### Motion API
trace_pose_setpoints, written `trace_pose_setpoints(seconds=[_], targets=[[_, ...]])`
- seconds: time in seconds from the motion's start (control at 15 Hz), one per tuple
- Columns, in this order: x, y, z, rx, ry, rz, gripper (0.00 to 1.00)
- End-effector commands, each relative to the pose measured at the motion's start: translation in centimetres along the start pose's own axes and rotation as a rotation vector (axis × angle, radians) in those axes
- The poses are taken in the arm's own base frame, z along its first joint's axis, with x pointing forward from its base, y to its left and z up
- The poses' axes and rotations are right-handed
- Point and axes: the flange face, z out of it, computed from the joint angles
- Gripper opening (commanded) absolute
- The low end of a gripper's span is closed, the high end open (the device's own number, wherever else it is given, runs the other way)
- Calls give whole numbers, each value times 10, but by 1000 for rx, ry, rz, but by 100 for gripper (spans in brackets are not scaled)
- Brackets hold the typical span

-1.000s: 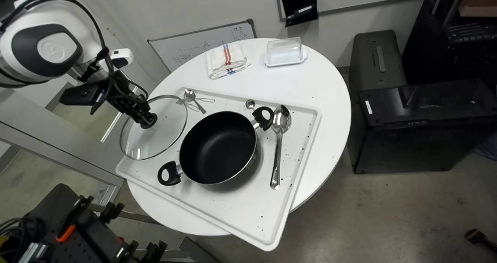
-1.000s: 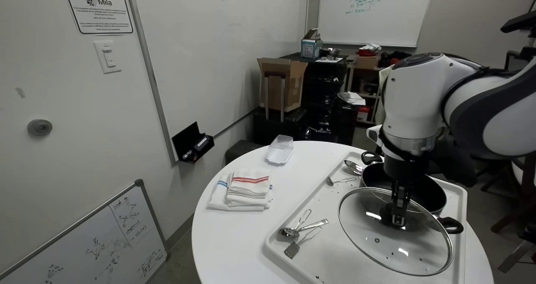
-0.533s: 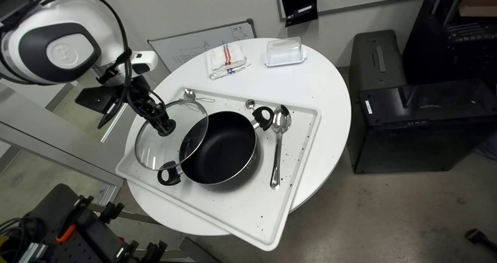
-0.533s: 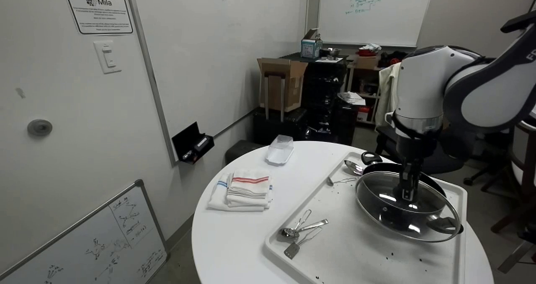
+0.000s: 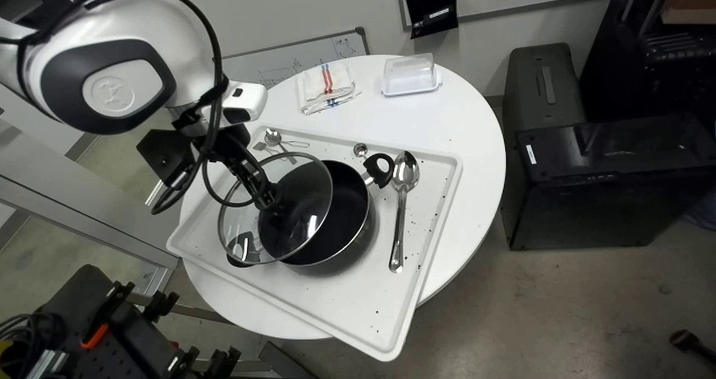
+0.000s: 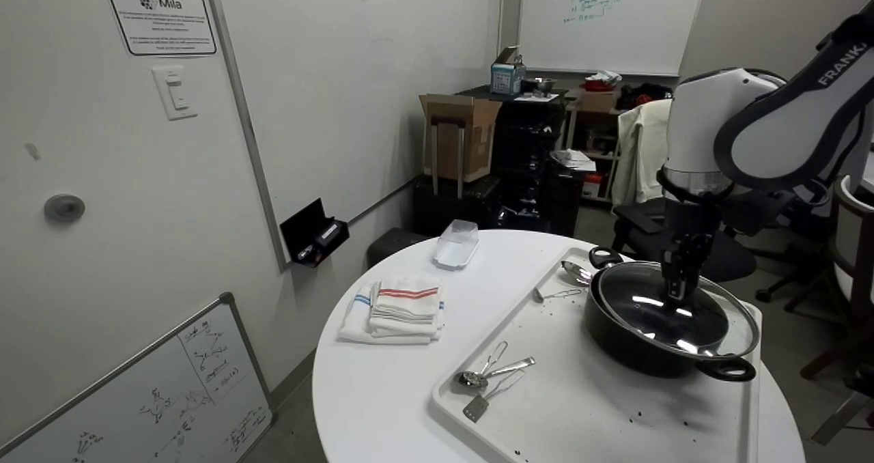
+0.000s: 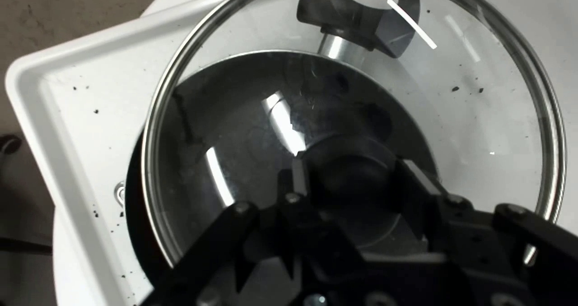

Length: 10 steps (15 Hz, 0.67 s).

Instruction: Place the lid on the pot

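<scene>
The clear glass lid hangs partly over the black pot, offset toward one pot handle; part of the pot's opening shows uncovered. In another exterior view the lid covers most of the pot and looks tilted. My gripper is shut on the lid's dark central knob, as an exterior view also shows the gripper at the knob. In the wrist view the gripper's fingers stand on both sides of the knob. The lid's rim is shifted right of the pot.
The pot stands on a white tray on a round white table. A large spoon lies beside the pot, with small utensils in a tray corner. Folded towels and a butter dish are behind.
My gripper has carried the lid from beside the pot toward it, rightward in an exterior view. The lid now overlaps much of the pot. The pot has not moved.
</scene>
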Motion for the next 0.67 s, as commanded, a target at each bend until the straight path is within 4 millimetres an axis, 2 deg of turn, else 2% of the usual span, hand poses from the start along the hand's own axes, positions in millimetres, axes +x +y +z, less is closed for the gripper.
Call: trace_pose_setpoints(seconds=[0.0, 0.27, 0.6], targets=[[6, 21, -11, 19, -7, 69, 25], [16, 38, -11, 25, 1, 124, 25], [27, 44, -5, 34, 4, 163, 25]])
